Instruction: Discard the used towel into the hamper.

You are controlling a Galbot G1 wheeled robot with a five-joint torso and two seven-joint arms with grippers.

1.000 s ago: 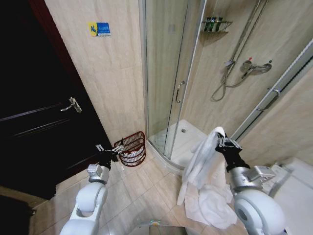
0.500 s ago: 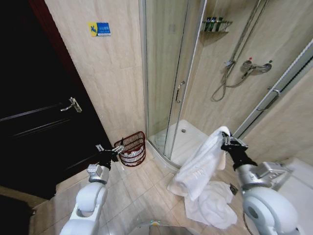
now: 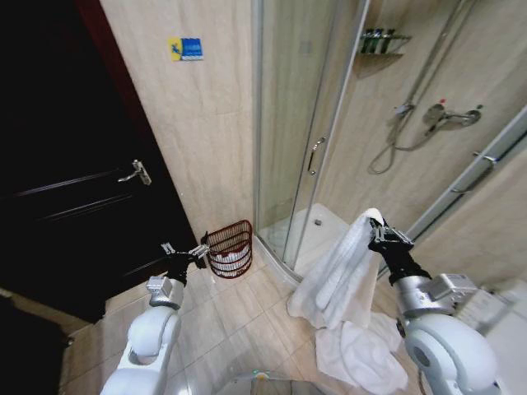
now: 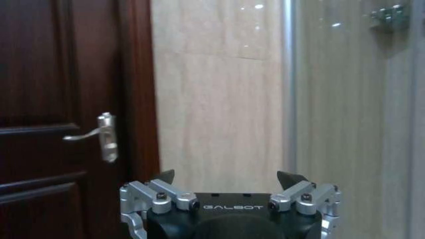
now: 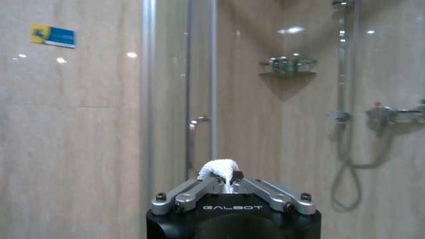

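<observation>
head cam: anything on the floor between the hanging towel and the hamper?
Bare tile floor between the towel, shut in the right pincer, and the hamper, in the head view. The shower's curved base edge borders it.

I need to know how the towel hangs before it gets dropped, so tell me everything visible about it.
The towel is white, thick and soft-looking, like terry cloth. The right gripper is shut on its top edge, a tuft poking out between the fingers. It drapes in long folds above the tiled floor, where another white cloth lies bunched, away from the hamper.
</observation>
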